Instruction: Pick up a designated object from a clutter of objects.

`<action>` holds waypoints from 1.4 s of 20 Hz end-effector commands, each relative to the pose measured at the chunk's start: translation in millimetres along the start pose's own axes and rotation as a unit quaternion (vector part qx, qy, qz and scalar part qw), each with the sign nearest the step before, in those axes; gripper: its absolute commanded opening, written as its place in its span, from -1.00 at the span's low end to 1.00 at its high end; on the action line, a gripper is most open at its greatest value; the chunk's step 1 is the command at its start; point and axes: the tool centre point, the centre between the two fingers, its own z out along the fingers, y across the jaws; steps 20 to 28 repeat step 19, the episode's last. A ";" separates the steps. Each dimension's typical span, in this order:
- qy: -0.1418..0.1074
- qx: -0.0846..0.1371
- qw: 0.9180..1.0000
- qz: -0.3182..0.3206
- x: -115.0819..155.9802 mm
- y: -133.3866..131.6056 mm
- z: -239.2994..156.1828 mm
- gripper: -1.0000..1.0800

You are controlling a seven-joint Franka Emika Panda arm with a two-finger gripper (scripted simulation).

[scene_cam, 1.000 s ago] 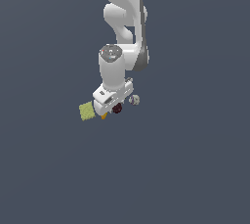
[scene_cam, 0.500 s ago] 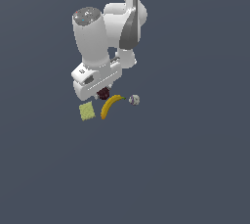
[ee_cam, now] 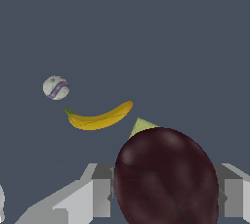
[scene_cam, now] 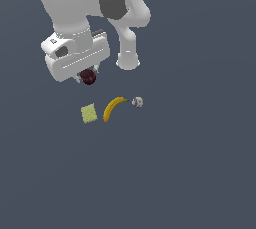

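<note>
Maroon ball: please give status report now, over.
Gripper shut on the maroon ball, lifted off the surface. Banana, yellow-green square and whitish ball lie below, apart from it. Nothing in the way.

The hand (scene_cam: 88,77), closed on the dark maroon ball (scene_cam: 88,77), hangs well above the bench (scene_cam: 200,163). Beneath it lie a yellow-green square (scene_cam: 89,113), a banana (scene_cam: 114,107) and a whitish ball (scene_cam: 137,102), closely spaced; bare bench surrounds them.
</note>
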 end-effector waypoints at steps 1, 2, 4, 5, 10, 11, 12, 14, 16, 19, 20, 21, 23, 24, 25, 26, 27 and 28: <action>0.000 0.000 1.000 0.000 -8.9 7.7 -22.5 -1.00; 0.000 0.000 1.000 0.000 -11.8 10.6 -30.2 -1.00; 0.000 0.000 1.000 0.000 -17.2 16.0 -44.2 -1.00; -0.001 0.000 1.000 0.000 -19.4 18.5 -50.5 -1.00; -0.001 0.000 1.000 0.000 -28.2 28.6 -74.4 -1.00; -0.001 0.000 1.000 0.000 -29.2 29.9 -77.8 -1.00; -0.001 0.000 1.000 0.000 -30.2 31.2 -80.6 -1.00; -0.001 0.000 1.000 0.000 -31.6 33.1 -84.6 -1.00; -0.001 0.000 1.000 0.000 -32.2 34.3 -86.6 -1.00; -0.001 0.000 1.000 0.000 -31.8 34.8 -86.4 -1.00; -0.001 0.000 1.000 0.000 -31.8 34.8 -86.4 -1.00; -0.001 0.000 1.000 0.000 -31.8 34.8 -86.4 -1.00; -0.001 0.000 1.000 0.000 -31.8 34.8 -86.4 -1.00; -0.001 0.000 1.000 0.000 -31.8 34.8 -86.4 -1.00; -0.001 0.000 1.000 0.000 -31.8 34.8 -86.4 -1.00; -0.001 0.000 1.000 0.000 -31.8 34.8 -86.4 -1.00; -0.001 0.000 1.000 0.000 -31.8 34.8 -86.4 -1.00; -0.001 0.000 1.000 0.000 -31.8 34.8 -86.4 -1.00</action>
